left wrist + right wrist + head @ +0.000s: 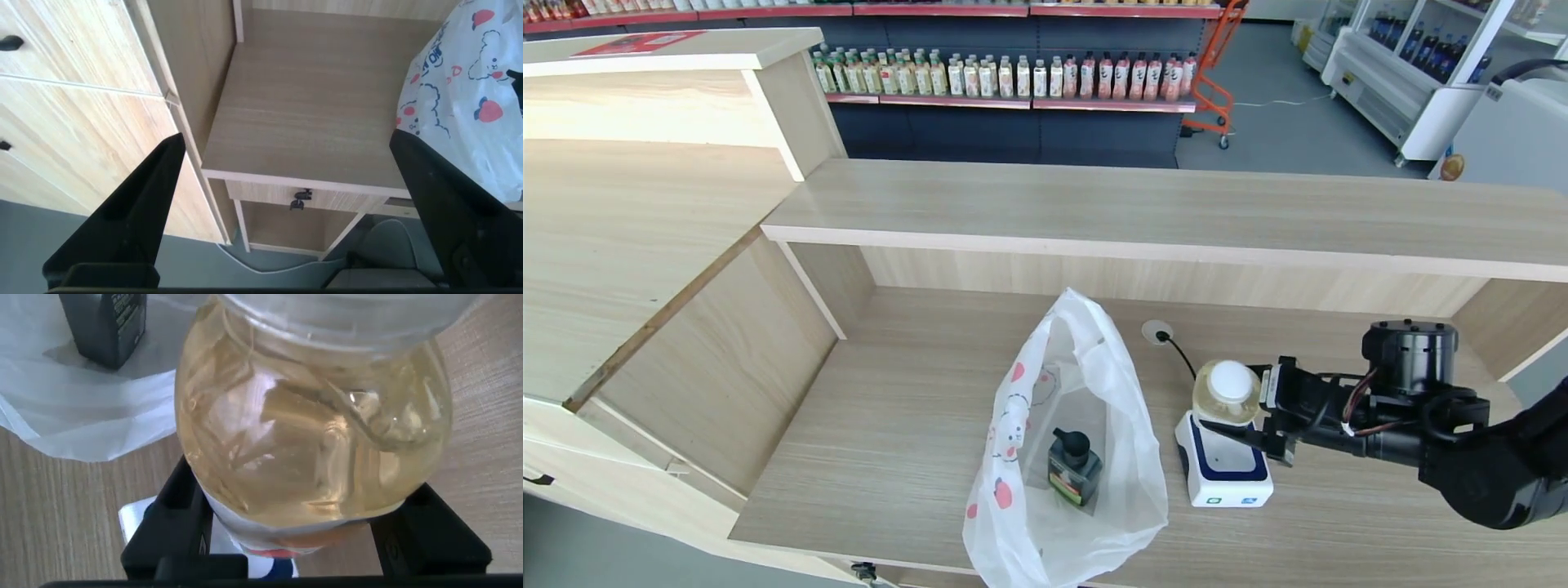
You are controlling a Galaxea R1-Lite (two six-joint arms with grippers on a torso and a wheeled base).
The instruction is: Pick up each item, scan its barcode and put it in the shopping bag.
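One dark pump bottle (1073,467) already lay in the shopping bag (1013,425), while the right gripper (1241,404) clasped a pale drink bottle (1227,390) over the scanner (1225,478) just right of the bag, still unbagged; the left gripper (288,147) gaped wide, empty.

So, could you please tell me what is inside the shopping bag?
One dark pump bottle sits inside the shopping bag. The bag's white printed side hides the floor nearest the camera, so anything there cannot be seen.

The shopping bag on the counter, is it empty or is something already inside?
Not empty. Through the open mouth of the shopping bag, a dark pump bottle stands inside.
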